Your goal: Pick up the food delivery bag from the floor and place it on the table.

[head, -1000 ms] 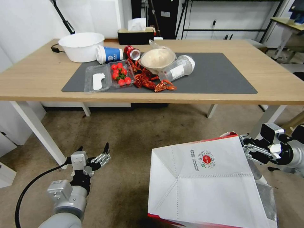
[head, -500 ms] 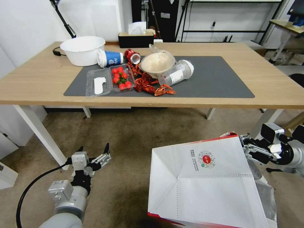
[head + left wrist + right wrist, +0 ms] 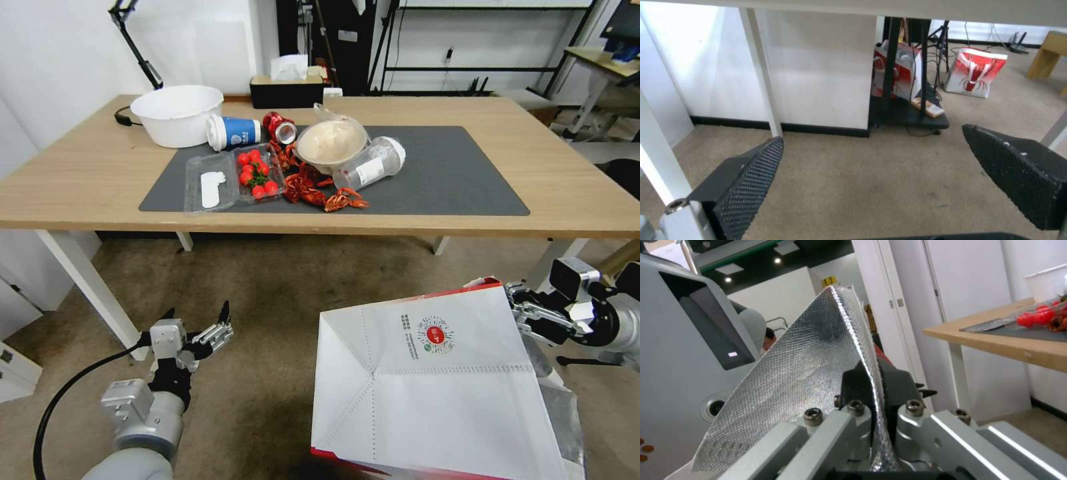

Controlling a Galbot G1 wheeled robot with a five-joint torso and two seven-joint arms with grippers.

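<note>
- You have the floor [image 3: 280, 293], stained brown-grey, lying bare between the table's near edge and both arms; that is your widest stretch of free room.
- The table [image 3: 80, 180] runs across the far half of the head view, its near edge a straight light-wood line from left to right on white legs.
- The dark grey mat [image 3: 460, 180] covers the middle of the top. Its right part is bare, and bare wood borders it to the right and along the near edge.
- The food delivery bag [image 3: 427, 393] is near right, held up off the floor and tilted, so you see its white folded bottom with the round red logo and a red edge along its far side. It is well short of the table's near edge.
- The white bowl [image 3: 177, 115] stands far left on the table, just off the mat's corner.
- The clutter sits on the mat's left and middle: a tipped blue cup [image 3: 233, 132], a clear tray of tomatoes [image 3: 257, 172], a covered bowl [image 3: 331, 141] and a tipped clear cup [image 3: 370, 163].
- Your right gripper [image 3: 875, 396] is at the bag's far right edge; its fingers are clamped on the silver foil rim.
- Your left gripper [image 3: 193, 320] hangs low at near left, close to a white table leg, fingers spread wide apart with nothing between them.
</note>
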